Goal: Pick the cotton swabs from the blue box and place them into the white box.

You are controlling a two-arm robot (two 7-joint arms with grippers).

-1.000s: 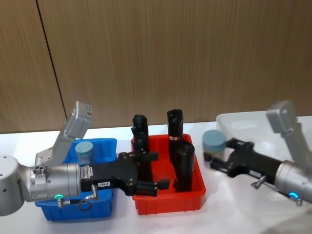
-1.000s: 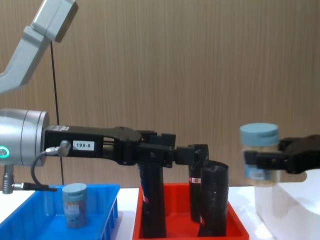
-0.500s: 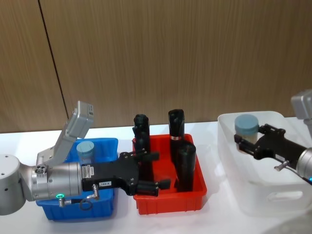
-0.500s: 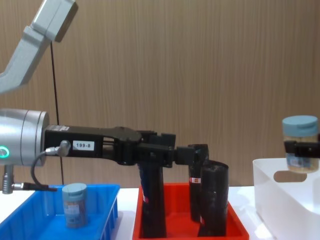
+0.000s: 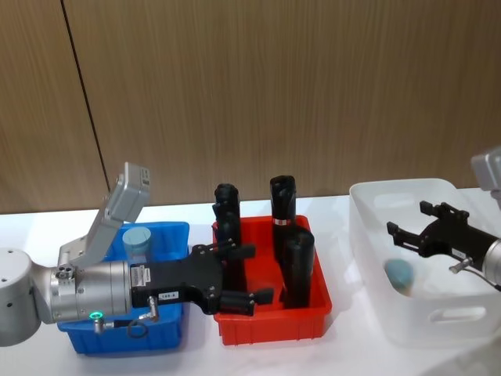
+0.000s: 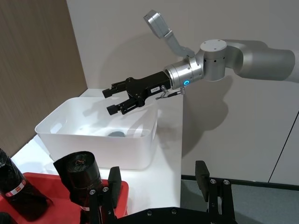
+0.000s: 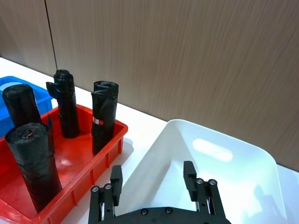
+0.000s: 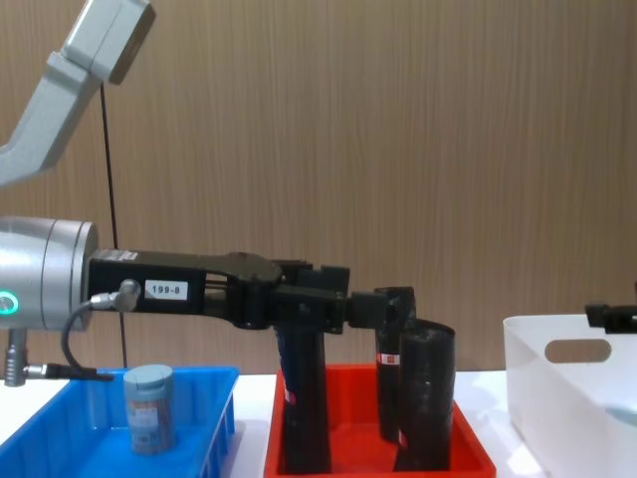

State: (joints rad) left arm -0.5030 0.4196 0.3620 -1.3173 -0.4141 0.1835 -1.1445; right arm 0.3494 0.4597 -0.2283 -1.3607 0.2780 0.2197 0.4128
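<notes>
Head view: right gripper (image 5: pixel 405 218), fingers wide, above the white box (image 5: pixel 399 186); one cotton swabs jar (image 5: pixel 399 276) lies inside by its left wall. A second cotton swabs jar (image 5: pixel 136 241) stands at the blue box's (image 5: pixel 160 227) back edge. Left gripper (image 5: pixel 252 273) wide, above the red tray (image 5: pixel 274 329).

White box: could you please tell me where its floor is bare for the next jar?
The white box holds one cotton swabs jar by its wall nearest the red tray; the floor beyond it, toward the other walls, looks bare. The open right gripper hangs above it. The red tray, under the open left gripper, is crowded with black rolls.
</notes>
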